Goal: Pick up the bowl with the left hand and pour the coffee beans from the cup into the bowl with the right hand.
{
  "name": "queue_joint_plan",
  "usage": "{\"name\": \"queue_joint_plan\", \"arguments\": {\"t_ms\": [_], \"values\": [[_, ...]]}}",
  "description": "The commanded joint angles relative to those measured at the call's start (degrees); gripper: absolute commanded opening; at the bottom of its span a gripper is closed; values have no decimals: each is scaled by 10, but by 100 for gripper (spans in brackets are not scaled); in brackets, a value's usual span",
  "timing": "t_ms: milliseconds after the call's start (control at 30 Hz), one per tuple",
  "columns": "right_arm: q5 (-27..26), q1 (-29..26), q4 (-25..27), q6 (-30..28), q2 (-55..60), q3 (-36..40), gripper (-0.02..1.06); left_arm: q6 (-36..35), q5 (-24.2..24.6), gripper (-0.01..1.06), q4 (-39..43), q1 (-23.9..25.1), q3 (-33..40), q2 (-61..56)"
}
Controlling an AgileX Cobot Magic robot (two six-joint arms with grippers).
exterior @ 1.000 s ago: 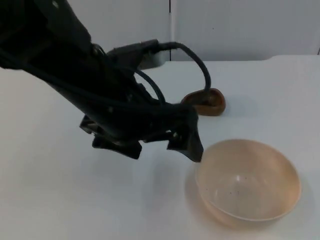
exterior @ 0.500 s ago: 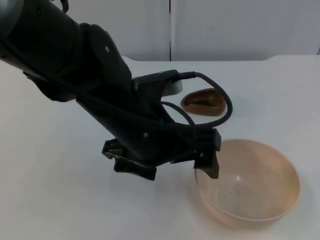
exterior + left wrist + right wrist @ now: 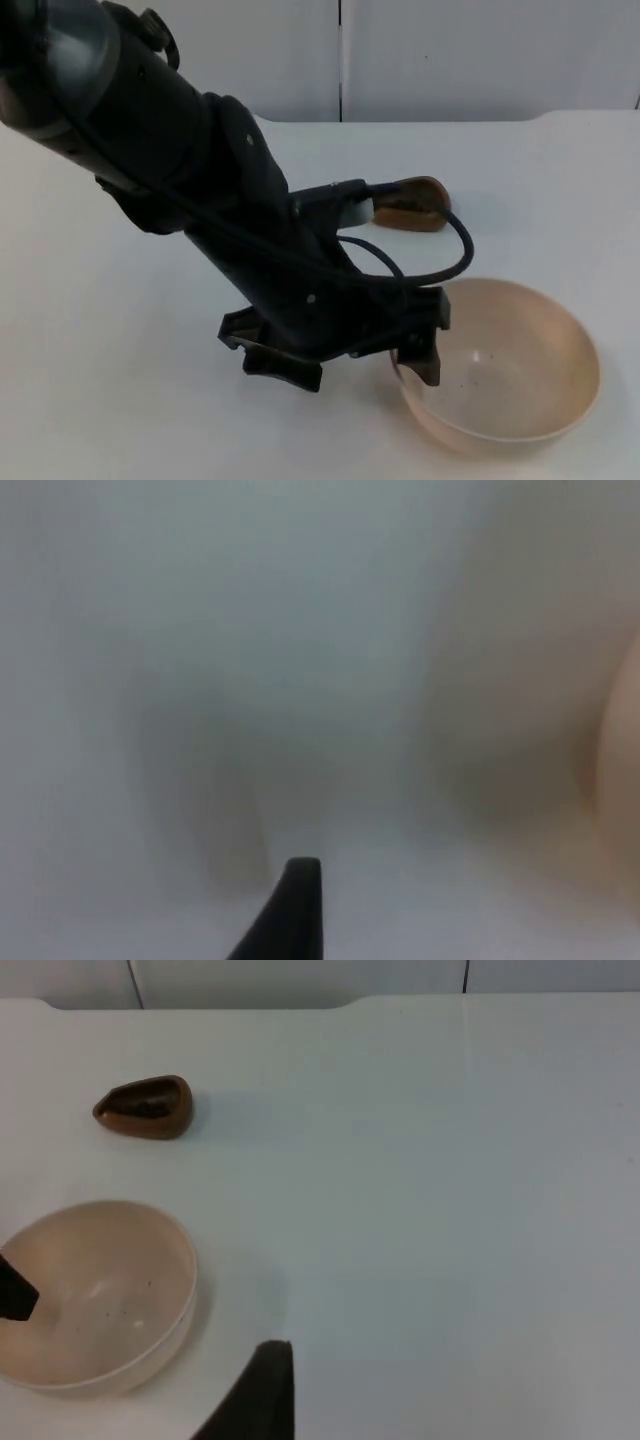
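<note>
At the bowl (image 3: pixel 500 365) left rim, left gripper (image 3: pixel 420 352) straddles the wall, jaws apart, one finger inside, set to clamp; cup (image 3: pixel 411 203) sits well behind; right gripper waits, state unclear

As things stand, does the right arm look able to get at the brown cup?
Probably yes. In the right wrist view the brown cup sits alone on the white table, apart from the bowl. The left pincer is at the bowl's left rim, not across that path.
</note>
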Motion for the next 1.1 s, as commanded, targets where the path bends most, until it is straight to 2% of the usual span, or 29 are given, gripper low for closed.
{"name": "queue_joint_plan", "arguments": {"t_ms": [0,67,133,167,200,333,367,500,533,567,767,1067], "values": [[-2,-3,-1,1,-2,6,105,-4,-9,90,-10,-3,-3,1],[-2,-3,-1,1,-2,6,105,-4,-13,86,-21,-3,-3,1],[-2,-3,-1,1,-2,6,105,-4,-20,76,-21,-3,-3,1],[-2,-3,-1,1,-2,6,105,-4,-20,76,-21,-3,-3,1],[-2,-3,-1,1,-2,6,105,-4,-22,71,-21,-3,-3,1],[-2,-3,-1,1,-2,6,105,-4,-26,41,-23,-3,-3,1],[-2,-3,-1,1,-2,6,105,-4,-26,41,-23,-3,-3,1],[-2,-3,-1,1,-2,6,105,-4,-27,5,-23,-3,-3,1],[-2,-3,-1,1,-2,6,105,-4,-27,5,-23,-3,-3,1],[-2,-3,-1,1,-2,6,105,-4,-27,0,-23,-3,-3,1],[-2,-3,-1,1,-2,6,105,-3,-25,0,-14,1,-3,-8],[-2,-3,-1,1,-2,6,105,-1,18,0,26,74,-2,-35]]}}
